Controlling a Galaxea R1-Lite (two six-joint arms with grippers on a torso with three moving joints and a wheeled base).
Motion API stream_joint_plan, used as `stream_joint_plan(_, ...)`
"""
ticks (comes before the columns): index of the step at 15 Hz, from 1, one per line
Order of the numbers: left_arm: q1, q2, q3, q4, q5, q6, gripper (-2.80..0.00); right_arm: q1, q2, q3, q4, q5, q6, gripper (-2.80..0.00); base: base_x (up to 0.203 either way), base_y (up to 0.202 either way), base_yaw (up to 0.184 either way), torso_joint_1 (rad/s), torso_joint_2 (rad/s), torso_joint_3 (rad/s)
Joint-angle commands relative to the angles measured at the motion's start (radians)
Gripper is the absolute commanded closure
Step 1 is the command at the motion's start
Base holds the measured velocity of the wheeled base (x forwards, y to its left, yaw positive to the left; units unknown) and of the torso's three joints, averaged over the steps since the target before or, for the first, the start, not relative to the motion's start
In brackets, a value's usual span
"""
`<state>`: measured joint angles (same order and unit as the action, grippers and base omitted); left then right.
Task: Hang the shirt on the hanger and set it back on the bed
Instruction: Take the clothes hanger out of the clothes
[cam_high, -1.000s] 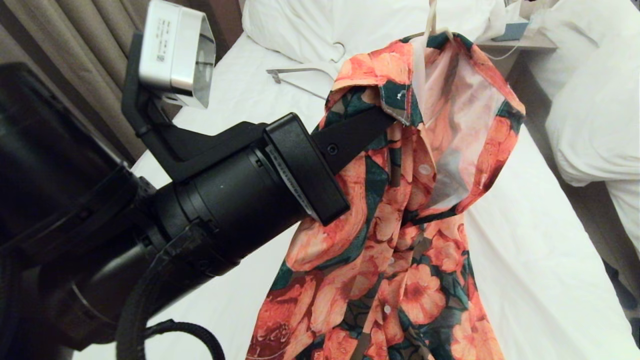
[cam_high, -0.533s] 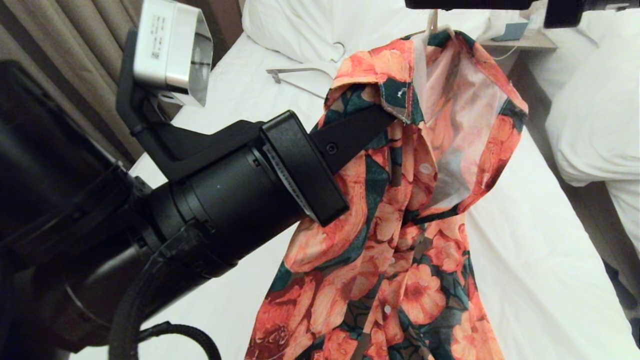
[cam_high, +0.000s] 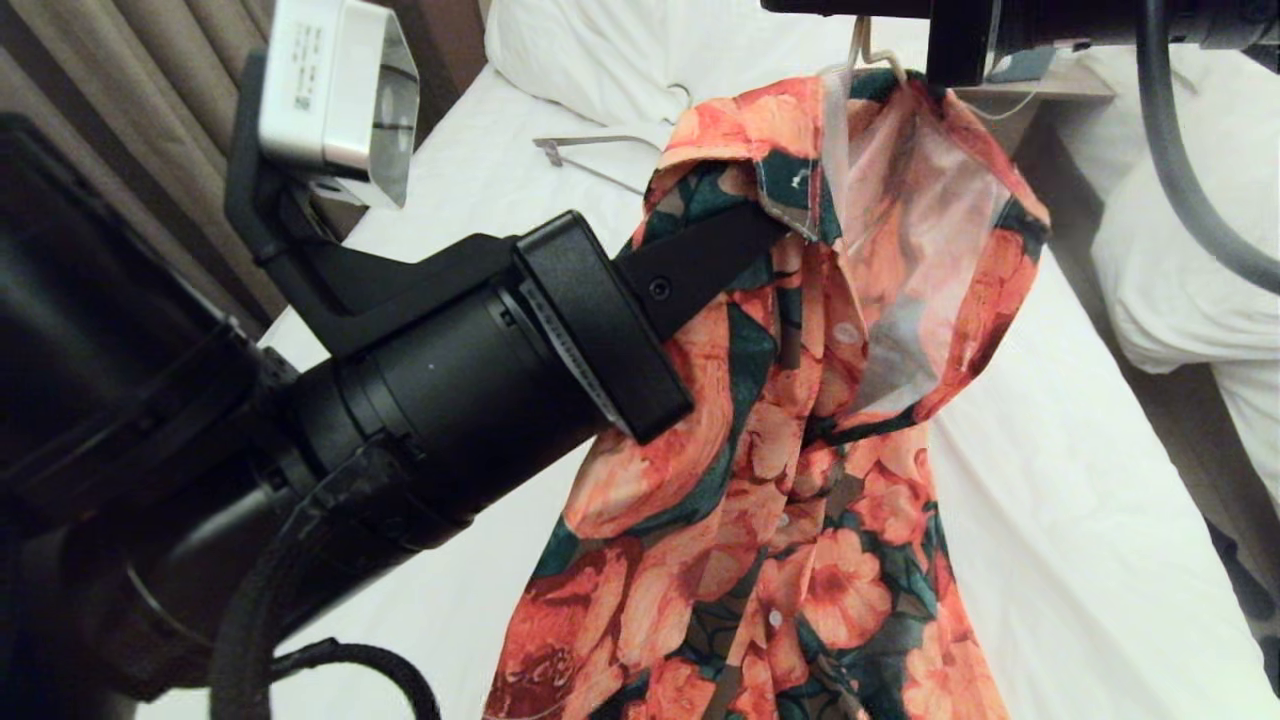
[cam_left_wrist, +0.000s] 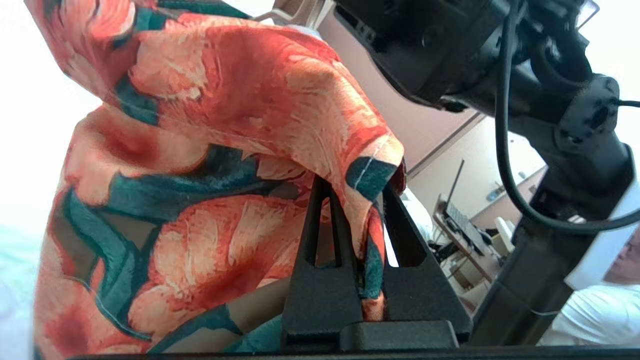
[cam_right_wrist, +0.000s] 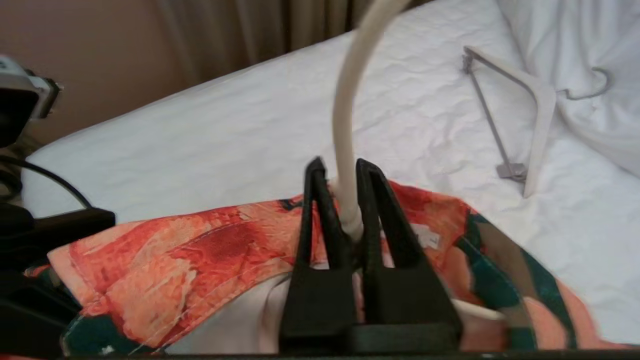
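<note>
Pinching the hanger (cam_right_wrist: 345, 150) neck, right gripper (cam_right_wrist: 341, 172) fingers sit closed above the shirt (cam_high: 800, 420) collar; left gripper (cam_left_wrist: 352, 200) fingers clamp a collar fold, shirt hanging over the bed (cam_high: 1050, 450).

A bedroom: white-sheeted bed (cam_high: 1050, 480), pillows (cam_high: 620, 50), brown curtains (cam_high: 110, 120), a nightstand (cam_high: 1040, 90).

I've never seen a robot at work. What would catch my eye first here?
A bright orange-flowered shirt with dark green leaves hangs in mid-air above the white-sheeted bed. The left gripper pinches its fabric near the collar. The right gripper clamps the neck of the thin cream wire hanger at the shirt's top.
</note>
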<state>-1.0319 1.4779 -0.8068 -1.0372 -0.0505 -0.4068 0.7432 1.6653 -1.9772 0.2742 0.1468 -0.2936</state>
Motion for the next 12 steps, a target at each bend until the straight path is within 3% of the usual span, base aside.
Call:
stream_joint_plan(1,0.000,0.002,0.001,-0.004,-0.002,-0.002,0.00,0.001,0.004,-0.002,-0.001,-0.002,-0.001,0.00,0.000,0.000,0.000,0.000,0.00,0.000)
stream_joint_plan(9,0.001,-0.024,0.003,0.025,-0.036,-0.001,0.00,0.001,-0.024,0.004,0.008,-0.035,0.002,0.00,0.000,0.000,0.000,0.000,0.00,0.000)
stream_joint_plan(12,0.010,-0.075,-0.025,0.188,-0.074,-0.001,0.00,0.001,-0.029,0.003,0.008,-0.035,0.002,0.00,0.000,0.000,0.000,0.000,0.00,0.000)
